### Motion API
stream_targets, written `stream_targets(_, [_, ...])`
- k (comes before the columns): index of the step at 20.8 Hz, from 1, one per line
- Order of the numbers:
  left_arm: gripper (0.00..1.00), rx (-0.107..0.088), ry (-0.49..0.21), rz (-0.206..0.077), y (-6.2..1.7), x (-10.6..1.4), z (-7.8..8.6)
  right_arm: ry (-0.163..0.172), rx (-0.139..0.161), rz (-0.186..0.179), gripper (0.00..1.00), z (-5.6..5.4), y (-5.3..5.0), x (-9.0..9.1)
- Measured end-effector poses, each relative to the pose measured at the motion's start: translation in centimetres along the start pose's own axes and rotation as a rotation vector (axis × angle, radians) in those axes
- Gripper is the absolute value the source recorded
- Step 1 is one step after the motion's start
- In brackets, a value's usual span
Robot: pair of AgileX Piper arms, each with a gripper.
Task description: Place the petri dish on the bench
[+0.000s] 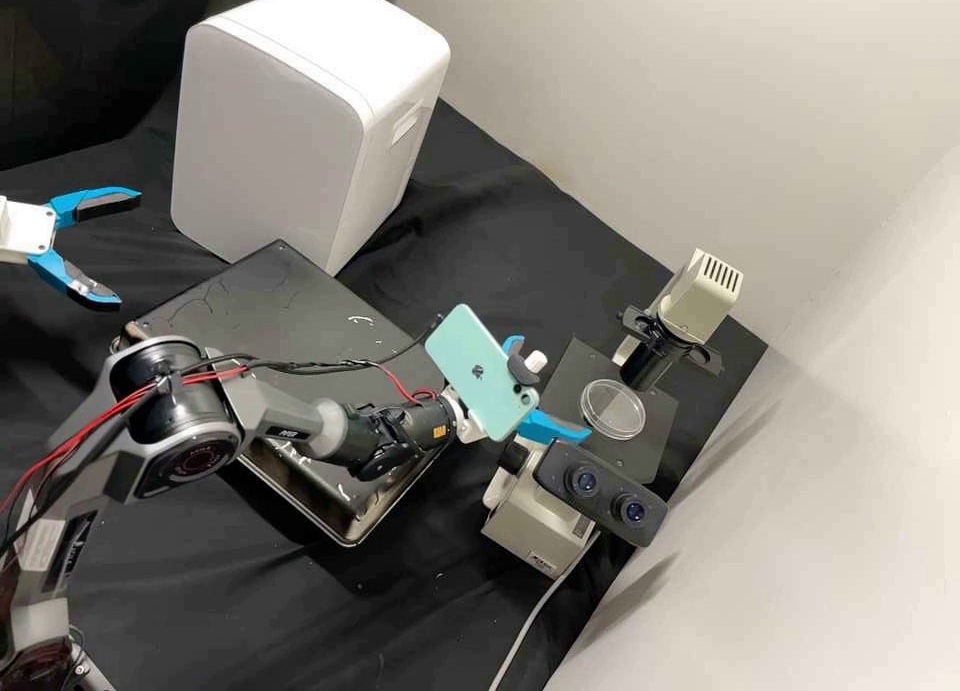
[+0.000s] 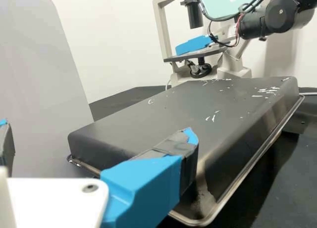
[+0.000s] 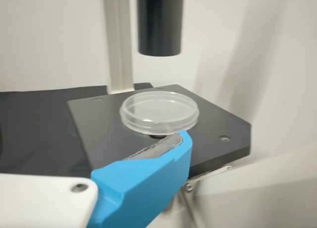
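Clear petri dish (image 3: 159, 112) on microscope stage (image 3: 99, 129), black tube (image 3: 159, 20) overhead.

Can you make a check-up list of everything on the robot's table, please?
Surface: black bench under a dark, wrinkled cloth.
Job's things: clear petri dish sits on the microscope stage, not yet on the bench.
Clutter: upturned metal tray with pale smears; big white box behind it.
Grippers: left gripper open, in the air at the bench's left side; right gripper open, one finger close beside the dish.
Cables: red and black wires along the right arm; grey cord from the microscope.
Surroundings: plain white walls.
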Motion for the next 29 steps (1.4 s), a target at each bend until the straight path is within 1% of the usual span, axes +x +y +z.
stream_targets(3, [1.0, 0.0, -0.003, 0.0, 0.0, 0.0, 0.0, -0.021, 0.001, 0.008, 1.0, 0.5, 0.7, 0.8])
stream_targets(5, [1.0, 0.0, -0.003, 0.0, 0.0, 0.0, 0.0, -0.026, 0.003, 0.018, 1.0, 0.6, 1.1, 1.1])
stream_targets(6, [1.0, 0.0, -0.003, 0.0, 0.0, 0.0, 0.0, -0.035, 0.003, 0.012, 1.0, 0.7, 1.2, 1.2])
stream_targets(8, [1.0, 0.0, -0.003, 0.0, 0.0, 0.0, 0.0, -0.033, 0.003, 0.02, 1.0, 0.6, 1.6, 1.5])
stream_targets(10, [1.0, -0.003, -0.002, -0.007, -0.14, 0.1, 0.0, -0.027, 0.003, 0.025, 1.0, 0.5, 1.6, 2.0])
stream_targets(13, [1.0, -0.005, -0.002, -0.011, -0.23, 0.1, 0.0, -0.051, 0.004, 0.003, 1.0, 0.9, 1.4, 3.2])
stream_targets(15, [1.0, -0.005, -0.002, -0.011, -0.23, 0.1, 0.0, -0.052, 0.009, 0.008, 1.0, 0.9, 1.5, 4.0])
stream_targets(16, [1.0, -0.005, -0.002, -0.011, -0.23, 0.1, 0.0, -0.058, 0.015, 0.01, 1.0, 0.9, 1.6, 4.4])
stream_targets(18, [1.0, -0.005, -0.002, -0.011, -0.23, 0.1, 0.0, -0.064, 0.01, 0.012, 1.0, 1.0, 1.6, 5.1])
stream_targets(20, [1.0, -0.005, -0.002, -0.011, -0.23, 0.1, 0.0, -0.071, -0.004, 0.014, 1.0, 1.0, 1.7, 5.7])
stream_targets(21, [1.0, -0.005, -0.002, -0.011, -0.23, 0.1, 0.0, -0.072, -0.005, 0.015, 1.0, 1.0, 1.7, 5.9])
stream_targets(24, [1.0, -0.005, -0.002, -0.011, -0.23, 0.1, 0.0, -0.076, -0.004, 0.013, 1.0, 0.9, 1.8, 6.3])
stream_targets(25, [1.0, -0.005, -0.002, -0.011, -0.23, 0.1, 0.0, -0.078, 0.003, 0.016, 1.0, 1.0, 1.8, 6.5])
stream_targets(26, [1.0, -0.005, -0.002, -0.011, -0.23, 0.1, 0.0, -0.082, 0.003, 0.014, 1.0, 1.1, 1.8, 6.7])
stream_targets(28, [1.0, -0.005, -0.002, -0.011, -0.23, 0.1, 0.0, -0.092, -0.013, 0.011, 1.0, 1.1, 1.9, 7.1])
stream_targets(29, [1.0, -0.006, -0.002, -0.015, -0.32, 0.1, 0.0, -0.103, -0.022, 0.004, 1.0, 1.2, 1.8, 7.3])
